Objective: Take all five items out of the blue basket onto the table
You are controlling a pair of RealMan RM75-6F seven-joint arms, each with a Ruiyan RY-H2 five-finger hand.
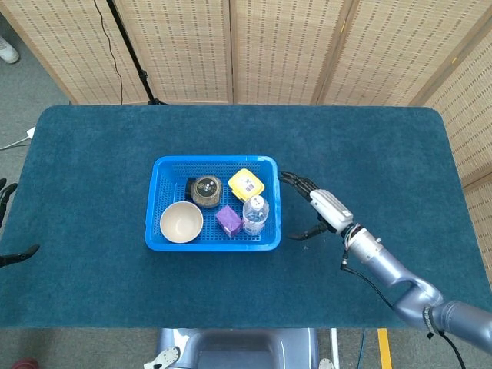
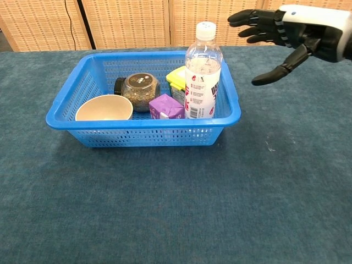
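Five items sit in the blue plastic basket (image 1: pixel 213 241) on the teal-carpeted counter (image 1: pixel 92 169): a beige bowl (image 1: pixel 181 222), dark-lidded glass jar (image 1: pixel 206 191), purple carton (image 1: pixel 228 220), yellow box (image 1: pixel 246 184) and clear water bottle (image 2: pixel 203 71). Just right, the right hand (image 2: pixel 286 30) hovers, fingers spread, holding nothing. Only the left hand's dark fingertips (image 1: pixel 15 256) show at the counter's left edge, their grip open.

Right hand (image 1: pixel 323 209) white-backed, black fingers (image 2: pixel 250 16), grey metallic arm (image 1: pixel 400 278)

A dark teal cloth-covered table (image 1: pixel 369 146) fills most of the head view. Behind its far edge stand woven wicker screen panels (image 1: pixel 284 46), and a black stand pole (image 1: pixel 131 54) with a cable leans before them at the left.
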